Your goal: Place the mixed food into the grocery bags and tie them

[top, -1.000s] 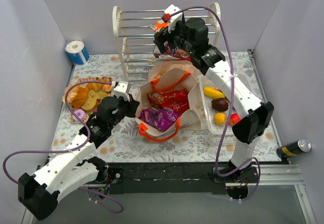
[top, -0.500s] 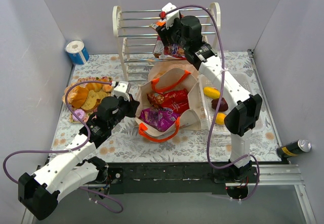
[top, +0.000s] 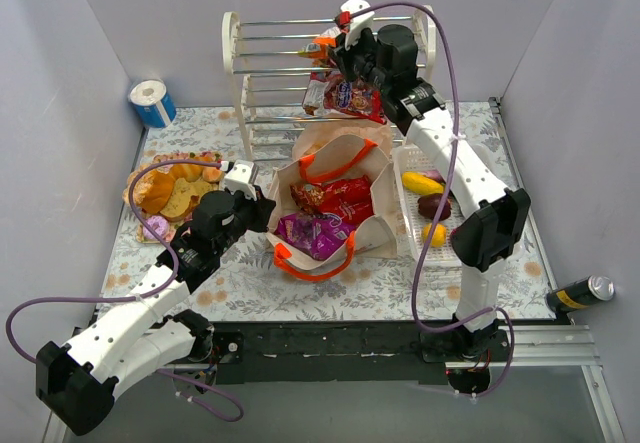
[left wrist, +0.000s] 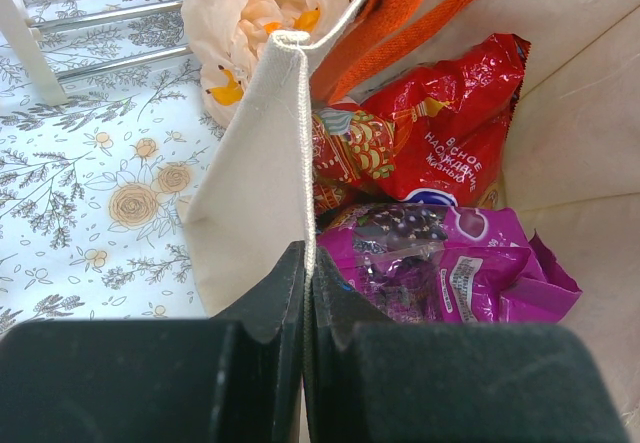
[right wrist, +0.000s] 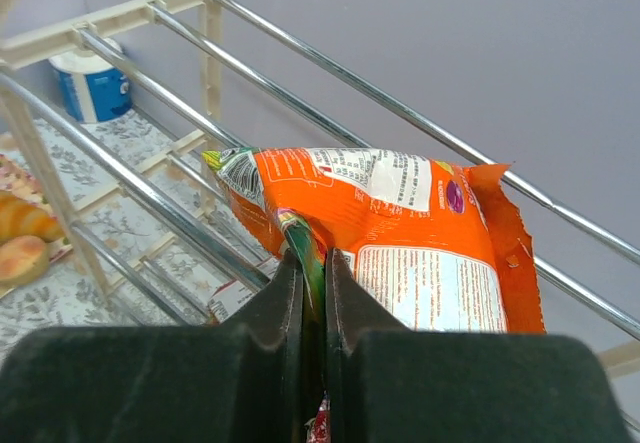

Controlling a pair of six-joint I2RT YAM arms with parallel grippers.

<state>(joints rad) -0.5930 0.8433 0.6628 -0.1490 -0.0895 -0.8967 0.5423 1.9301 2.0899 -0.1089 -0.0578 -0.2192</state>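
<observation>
The beige canvas tote [top: 383,225] with orange handles stands open mid-table, holding a red packet [top: 335,195] and a purple packet [top: 312,233]. My left gripper [top: 262,208] is shut on the tote's left rim [left wrist: 290,113], with both packets [left wrist: 440,143] just beyond it. Behind the tote lies the crumpled peach plastic bag [left wrist: 250,13]. My right gripper [top: 335,51] is up at the wire rack's top shelf, shut on the folded seam of an orange packet [right wrist: 400,233]. Another red packet [top: 345,98] lies on a lower shelf.
The cream wire rack [top: 265,73] stands at the back. A white lattice basket [top: 408,225] right of the tote holds yellow [top: 420,181], dark purple [top: 434,206] and orange [top: 434,233] fruit. Pastries [top: 175,188] lie at the left, a blue-white roll [top: 152,103] behind them, a can [top: 580,293] at right.
My right gripper went from open to shut on the orange packet at the rack's top and shifted slightly right. The left arm has kept still on the tote's rim.
</observation>
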